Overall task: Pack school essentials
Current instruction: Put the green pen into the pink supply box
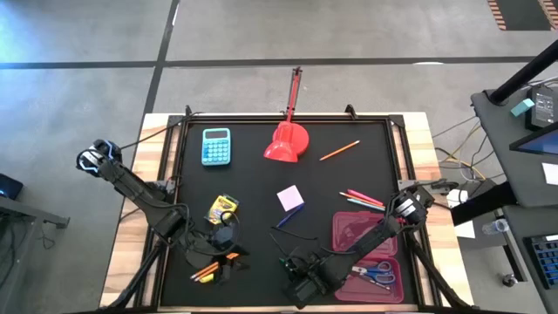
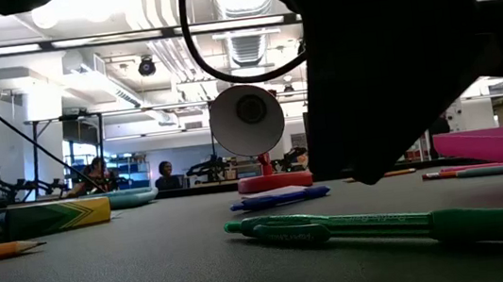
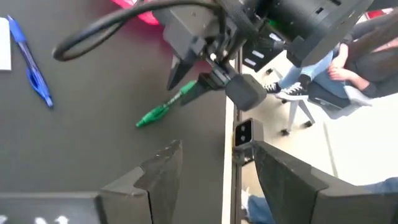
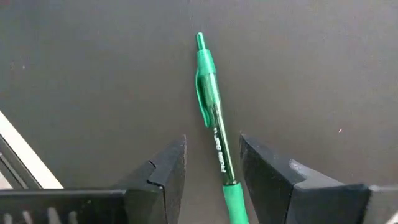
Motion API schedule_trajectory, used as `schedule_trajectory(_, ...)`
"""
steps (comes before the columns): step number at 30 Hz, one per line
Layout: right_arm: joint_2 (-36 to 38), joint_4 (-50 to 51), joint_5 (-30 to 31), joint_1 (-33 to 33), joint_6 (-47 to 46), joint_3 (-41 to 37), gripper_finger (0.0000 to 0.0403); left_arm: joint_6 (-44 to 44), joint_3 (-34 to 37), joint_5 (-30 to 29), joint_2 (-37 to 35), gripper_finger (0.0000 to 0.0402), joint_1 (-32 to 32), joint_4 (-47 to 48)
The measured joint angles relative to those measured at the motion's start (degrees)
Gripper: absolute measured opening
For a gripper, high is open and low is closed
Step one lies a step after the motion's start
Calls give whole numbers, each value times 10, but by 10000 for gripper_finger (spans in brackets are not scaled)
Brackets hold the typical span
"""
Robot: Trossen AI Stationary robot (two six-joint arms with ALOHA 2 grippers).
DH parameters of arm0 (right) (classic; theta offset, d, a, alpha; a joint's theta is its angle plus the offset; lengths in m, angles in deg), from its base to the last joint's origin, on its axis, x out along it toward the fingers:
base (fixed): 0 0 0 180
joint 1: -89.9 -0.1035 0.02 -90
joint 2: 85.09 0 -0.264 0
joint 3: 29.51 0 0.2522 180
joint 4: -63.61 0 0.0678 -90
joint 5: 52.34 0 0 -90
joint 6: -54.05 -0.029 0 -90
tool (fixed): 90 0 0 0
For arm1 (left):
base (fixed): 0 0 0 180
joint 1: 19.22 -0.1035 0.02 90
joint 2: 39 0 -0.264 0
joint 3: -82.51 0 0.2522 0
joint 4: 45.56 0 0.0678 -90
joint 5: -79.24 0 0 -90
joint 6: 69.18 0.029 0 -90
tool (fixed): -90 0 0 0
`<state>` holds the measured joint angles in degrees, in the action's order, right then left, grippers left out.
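One green pen (image 4: 213, 118) lies flat on the black mat (image 1: 261, 187) near its front edge, and the right gripper (image 4: 211, 171) straddles its lower barrel, the two dark wedge-shaped fingers standing apart on either side with narrow gaps, not clamped on it. The left gripper (image 3: 214, 177) hovers over the mat's front left part with its fingers spread and nothing between them. One pink case (image 1: 366, 255) lies open at the front right, holding one pair of blue-handled scissors (image 1: 377, 275). Just behind it lie a few slim pens (image 1: 362, 200), pink and green; their exact number is hard to tell. One orange pencil (image 1: 339, 150) lies alone toward the back right, and two more pencils (image 1: 205, 272) sit at the front left. One blue pen (image 1: 289, 216) touches the square pale pink note pad (image 1: 290, 197) at mid-mat. One flat yellow-green crayon box (image 1: 221, 209) lies left of centre. The light-blue calculator (image 1: 216, 146) and the glossy red domed object (image 1: 288, 142) sit along the back edge.
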<state>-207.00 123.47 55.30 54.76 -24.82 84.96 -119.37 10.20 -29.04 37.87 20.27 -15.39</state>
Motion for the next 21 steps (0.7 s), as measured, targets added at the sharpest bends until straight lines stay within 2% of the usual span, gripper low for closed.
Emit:
schedule_trajectory(6,1,4,-8,12,30,0,137,1,0,-4,-2,184,0,0)
schedule_trajectory(15,-23,2,-76,19,55,1,136,3,1,-5,-2,184,0,0)
schedule_trajectory(21,-25,4,-76,19,68,2,124,15,1,-7,-2,184,0,0)
